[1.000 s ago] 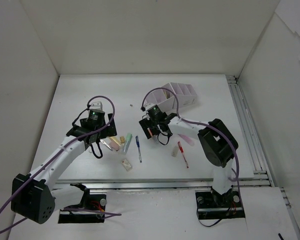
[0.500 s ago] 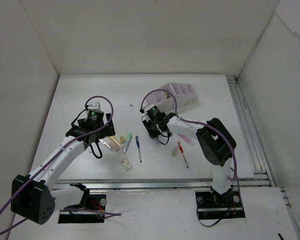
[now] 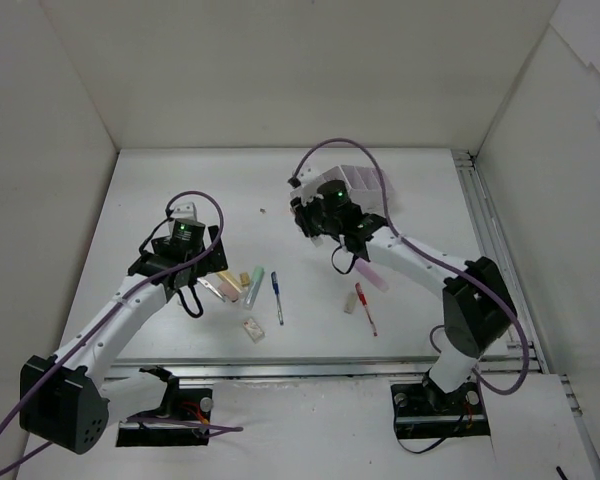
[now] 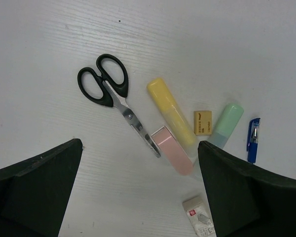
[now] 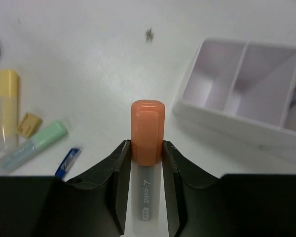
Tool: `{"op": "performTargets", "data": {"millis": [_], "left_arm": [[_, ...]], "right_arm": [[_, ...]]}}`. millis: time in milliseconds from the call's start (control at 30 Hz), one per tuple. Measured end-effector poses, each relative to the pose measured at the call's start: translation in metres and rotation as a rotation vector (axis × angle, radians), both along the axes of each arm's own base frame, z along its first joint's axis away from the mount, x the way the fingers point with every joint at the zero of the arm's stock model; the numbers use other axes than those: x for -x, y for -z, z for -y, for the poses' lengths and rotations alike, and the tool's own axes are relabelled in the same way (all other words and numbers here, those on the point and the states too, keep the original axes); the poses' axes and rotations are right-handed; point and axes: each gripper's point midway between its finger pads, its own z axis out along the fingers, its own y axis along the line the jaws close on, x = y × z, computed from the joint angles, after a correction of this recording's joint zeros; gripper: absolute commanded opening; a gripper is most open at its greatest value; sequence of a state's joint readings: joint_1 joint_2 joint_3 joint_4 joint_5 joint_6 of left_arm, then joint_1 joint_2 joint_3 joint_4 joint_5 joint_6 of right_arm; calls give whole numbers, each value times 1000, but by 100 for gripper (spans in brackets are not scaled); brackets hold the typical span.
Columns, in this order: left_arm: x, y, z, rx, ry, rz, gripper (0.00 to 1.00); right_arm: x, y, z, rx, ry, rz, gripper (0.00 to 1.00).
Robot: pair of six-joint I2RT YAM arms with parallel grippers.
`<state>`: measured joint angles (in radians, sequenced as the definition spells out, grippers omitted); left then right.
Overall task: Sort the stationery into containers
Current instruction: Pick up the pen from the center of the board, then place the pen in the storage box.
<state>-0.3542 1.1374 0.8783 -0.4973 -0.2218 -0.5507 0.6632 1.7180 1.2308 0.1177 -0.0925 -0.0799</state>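
Observation:
My right gripper [image 5: 147, 148] is shut on an orange-capped marker [image 5: 147, 129] and holds it above the table, just left of the white and lilac organizer [image 5: 237, 101]. In the top view the right gripper [image 3: 314, 220] hangs in front of the organizer [image 3: 372, 182]. My left gripper [image 4: 140, 147] is open above black-handled scissors [image 4: 104, 88], a yellow marker [image 4: 169, 110] and a pink eraser [image 4: 175, 154]. Beside them lie a tan eraser [image 4: 202, 122], a green marker [image 4: 228, 122], a blue pen [image 4: 253, 140] and a white eraser [image 4: 199, 222].
A red pen [image 3: 366, 308], a lilac marker [image 3: 372, 278] and a small eraser [image 3: 349, 303] lie near the right arm. White walls close in the table [image 3: 180, 180] at the back and sides. A metal rail [image 3: 485, 250] runs along the right edge.
The right gripper has closed on the orange marker, lifted it and carried it back toward the organizer. The left arm has hardly moved.

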Motion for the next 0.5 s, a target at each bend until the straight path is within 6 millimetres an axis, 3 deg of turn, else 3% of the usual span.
{"op": "performTargets", "data": {"millis": [100, 200, 367, 500], "left_arm": [[-1, 0, -2, -1, -7, -1, 99], [-3, 0, -5, -1, -19, -3, 99], [-13, -5, -7, 4, -36, -1, 99], [-23, -3, -8, 3, -46, -19, 99]], "right_arm": [[-27, -60, 7, -119, -18, 208, 0], [-55, -97, 16, -191, -42, 348, 0], [-98, -105, 21, -241, -117, 413, 0], [-114, -76, 22, -253, -176, 373, 0]]}}
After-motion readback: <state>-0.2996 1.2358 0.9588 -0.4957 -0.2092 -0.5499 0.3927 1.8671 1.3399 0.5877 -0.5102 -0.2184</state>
